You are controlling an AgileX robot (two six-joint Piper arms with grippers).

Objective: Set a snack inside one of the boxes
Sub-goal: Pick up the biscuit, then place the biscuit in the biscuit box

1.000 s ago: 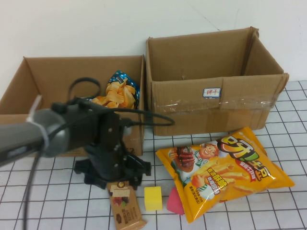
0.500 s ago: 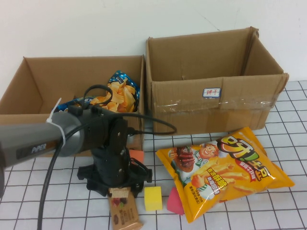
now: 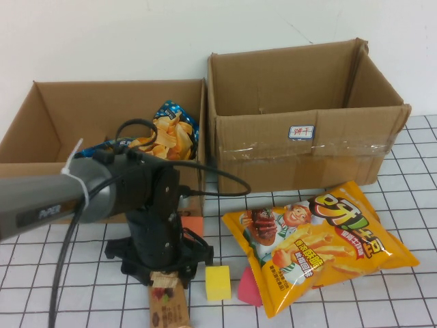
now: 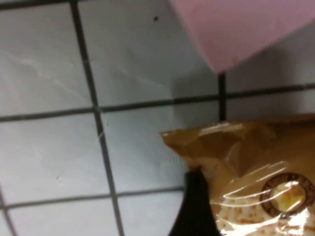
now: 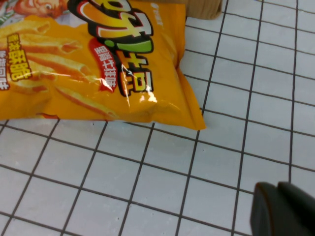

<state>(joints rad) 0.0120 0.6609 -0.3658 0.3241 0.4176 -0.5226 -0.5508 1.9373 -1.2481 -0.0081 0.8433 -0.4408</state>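
High view has the left gripper [image 3: 164, 273] down low in the lower left of the frame, right on top of a brown snack bar [image 3: 167, 306] that pokes out below it toward the bottom edge. The fingers look clamped on the top end of that bar, and the left wrist view backs it up: one dark fingertip [image 4: 197, 209] is pressed against the crinkly brown wrapper [image 4: 246, 172] lying on the white gridded table [image 4: 49, 73], with a pink block corner [image 4: 236, 24] at the top of that shot.

Just right of the gripper sits a yellow cube [image 3: 218, 283], and a little to its right is a pink wedge [image 3: 247, 287] that's partly tucked under a big orange chip bag [image 3: 317, 242]. A small orange block [image 3: 192, 224] peeks out just above the gripper, near the front wall of the left box.

Two cardboard boxes stand along the back. The left box [image 3: 41, 116] in the upper left already has a blue-and-yellow snack bag [image 3: 167, 130] leaning in its right corner. The right box [image 3: 307, 137] is taller and carries a small white label [image 3: 301, 131] on its front.

The right gripper [image 5: 283, 209] only shows as a dark shape in the lower right corner of the right wrist view, hovering over bare tiles near the corner of the chip bag; can't tell how its fingers are set.
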